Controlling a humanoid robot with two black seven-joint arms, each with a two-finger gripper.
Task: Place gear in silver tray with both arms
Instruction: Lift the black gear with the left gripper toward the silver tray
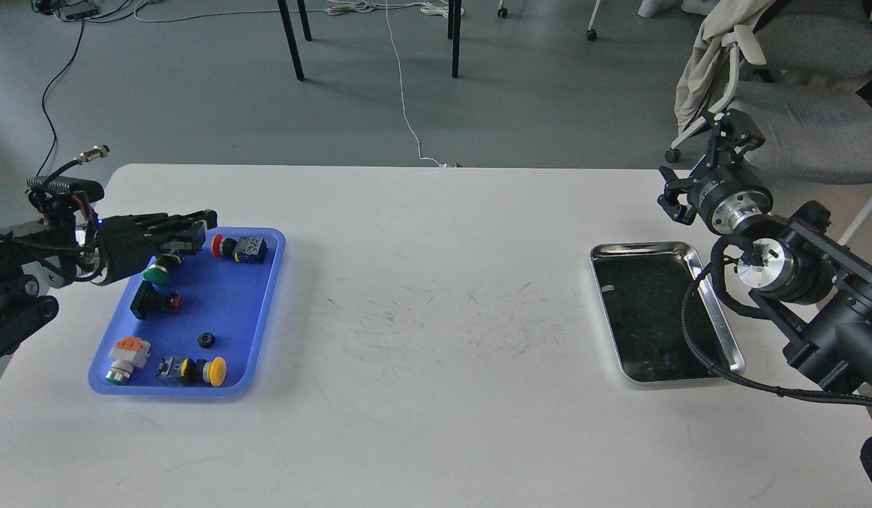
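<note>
The gear (207,340), a small black round part, lies in the blue plastic tray (231,310) at the left. My left gripper (204,229) hovers over that tray's far left corner, well behind the gear and holding nothing; seen side-on and dark, its fingers cannot be told apart. The silver tray (640,246) lies at the right with a dark reflective bottom and nothing in it. My right gripper (737,130) is raised beyond the silver tray's far right corner, past the table's far edge, fingers apart and empty.
The blue tray also holds a red push button (228,247), a green one (156,271), a black and red part (150,302), an orange and white part (125,356) and a yellow button (203,370). A chair (796,106) stands behind my right arm.
</note>
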